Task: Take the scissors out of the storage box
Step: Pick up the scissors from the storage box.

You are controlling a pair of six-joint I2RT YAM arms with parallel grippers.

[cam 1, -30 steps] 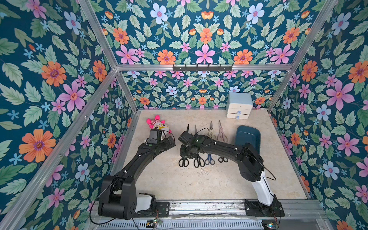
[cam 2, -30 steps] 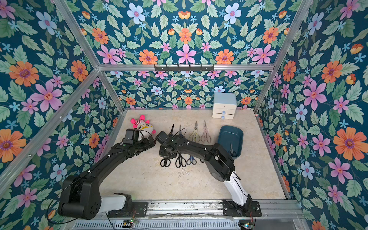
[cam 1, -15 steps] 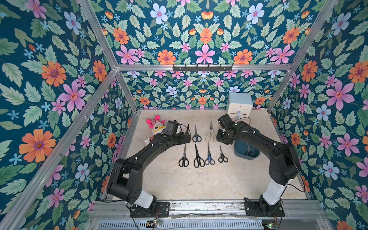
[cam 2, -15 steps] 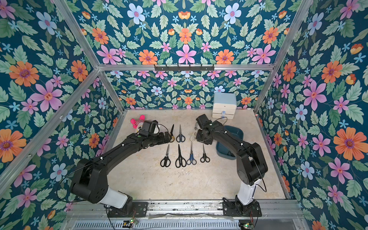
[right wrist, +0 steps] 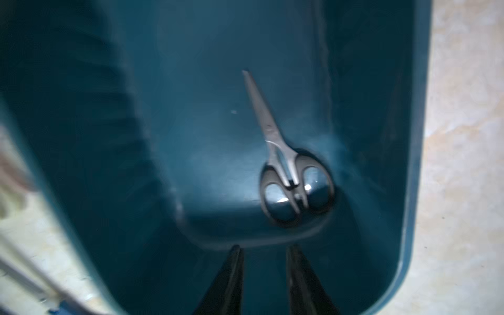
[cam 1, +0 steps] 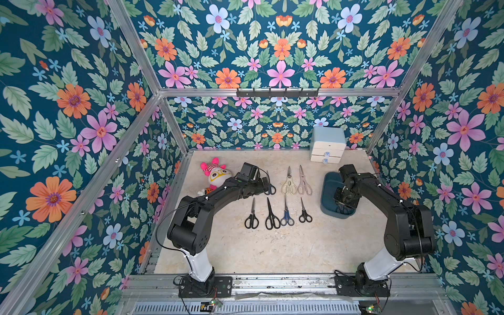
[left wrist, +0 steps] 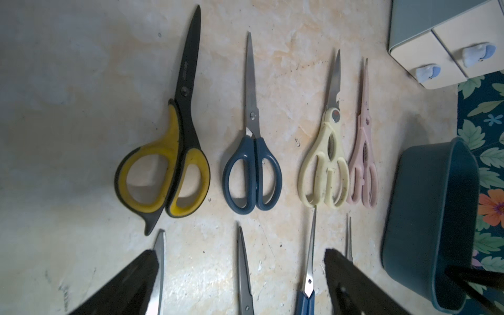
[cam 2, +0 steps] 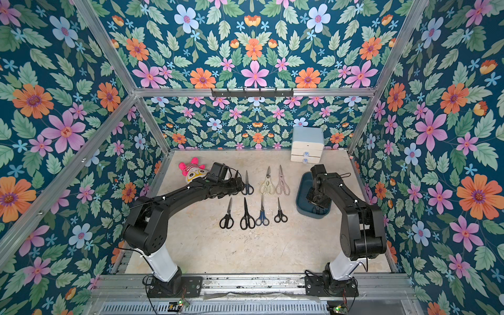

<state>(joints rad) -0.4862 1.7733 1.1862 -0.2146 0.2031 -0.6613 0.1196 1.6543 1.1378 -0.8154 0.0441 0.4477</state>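
Left jaws gape empty; right jaws narrowly parted, empty.
Right jaws hang over black-handled scissors [right wrist: 281, 152] in storage box [right wrist: 191, 81]; eight pairs [cam 1: 289, 185] lie on counter [cam 1: 272, 251].

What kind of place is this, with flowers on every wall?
Probably a robot test booth: left arm and right arm bolted to a metal rail, wallpaper panels in an aluminium frame, scissors laid out in rows beside a storage box.

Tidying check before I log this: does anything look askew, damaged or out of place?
Nothing is damaged or spilled. One small black-handled scissors lies slanted in the storage box, handles near a corner, while the other pairs lie in two straight rows on the table. A plush toy sits at the back.
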